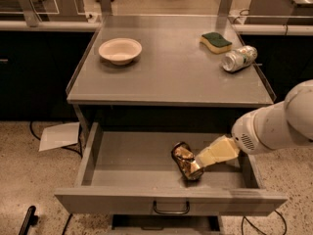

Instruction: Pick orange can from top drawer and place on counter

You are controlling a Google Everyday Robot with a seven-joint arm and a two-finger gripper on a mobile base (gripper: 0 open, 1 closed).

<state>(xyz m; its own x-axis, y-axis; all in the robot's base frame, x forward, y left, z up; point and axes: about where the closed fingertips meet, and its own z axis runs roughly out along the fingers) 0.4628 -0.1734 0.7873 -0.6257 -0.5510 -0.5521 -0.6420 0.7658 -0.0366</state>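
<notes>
The orange can lies on its side in the open top drawer, right of its middle. The drawer's front panel has a small dark handle. My gripper reaches in from the right, over the drawer's right side, with its cream-coloured fingers right at the can's right side. The white arm extends off the right edge. The counter is the grey tabletop above the drawer.
On the counter stand a cream bowl at back left, a green-and-yellow sponge and a silver-and-green can lying at back right. A sheet of paper lies on the floor at left. Dark-fronted benches stand behind.
</notes>
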